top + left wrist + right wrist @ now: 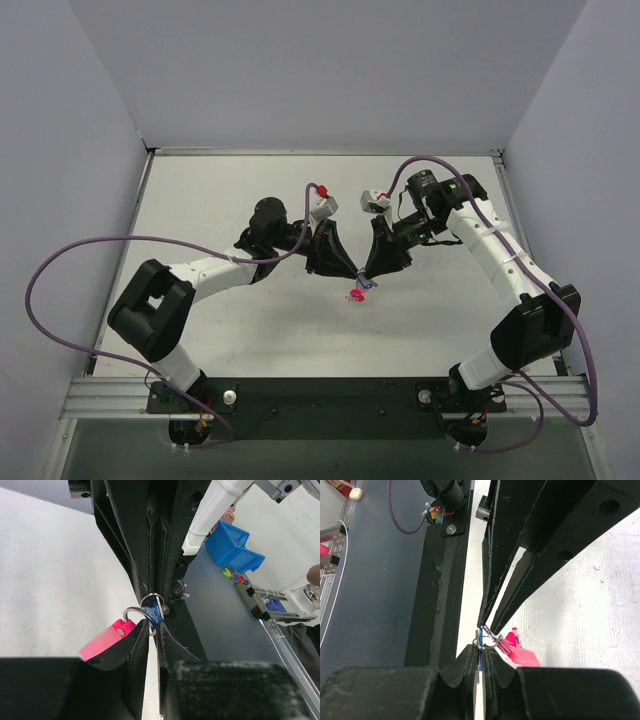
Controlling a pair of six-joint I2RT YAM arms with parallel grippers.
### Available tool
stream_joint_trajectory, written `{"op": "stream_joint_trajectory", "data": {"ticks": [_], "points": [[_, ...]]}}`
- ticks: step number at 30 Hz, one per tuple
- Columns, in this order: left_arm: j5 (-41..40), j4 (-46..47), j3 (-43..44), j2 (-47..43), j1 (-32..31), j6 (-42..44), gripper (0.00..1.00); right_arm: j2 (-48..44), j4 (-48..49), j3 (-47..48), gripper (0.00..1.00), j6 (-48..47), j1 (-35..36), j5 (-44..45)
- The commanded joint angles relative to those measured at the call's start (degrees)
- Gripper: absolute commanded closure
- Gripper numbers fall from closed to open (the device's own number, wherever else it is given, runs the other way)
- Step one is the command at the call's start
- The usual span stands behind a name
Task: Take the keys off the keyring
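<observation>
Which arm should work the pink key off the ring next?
Left, probably. The right gripper is shut on the blue key, anchoring the keyring; the left gripper is at the ring, beside the dangling pink key.

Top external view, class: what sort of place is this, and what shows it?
Probably a robotics lab cell: a white table walled by grey panels, two arms bolted to an aluminium rail.

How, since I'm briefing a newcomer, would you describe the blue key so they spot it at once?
Over the middle of the white table, the left hand and right hand meet tip to tip. Between those tips sits a thin silvery keyring. The blue key is tucked at that ring; the other keys dangle beside it, bright pink.
</observation>
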Motion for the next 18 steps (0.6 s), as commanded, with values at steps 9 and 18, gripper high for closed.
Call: {"op": "stream_joint_trajectory", "data": {"ticks": [9, 18], "points": [[0.93, 1.55, 2.5, 0.53, -0.63, 0.55, 1.0, -0.76, -2.13, 1.64, 1.0, -2.93, 0.06, -2.43], [0.84, 1.63, 2.23, -0.26, -0.28, 0.82, 1.0, -1.11, -2.39, 1.2, 1.0, -3.63, -1.08, -1.46]]}}
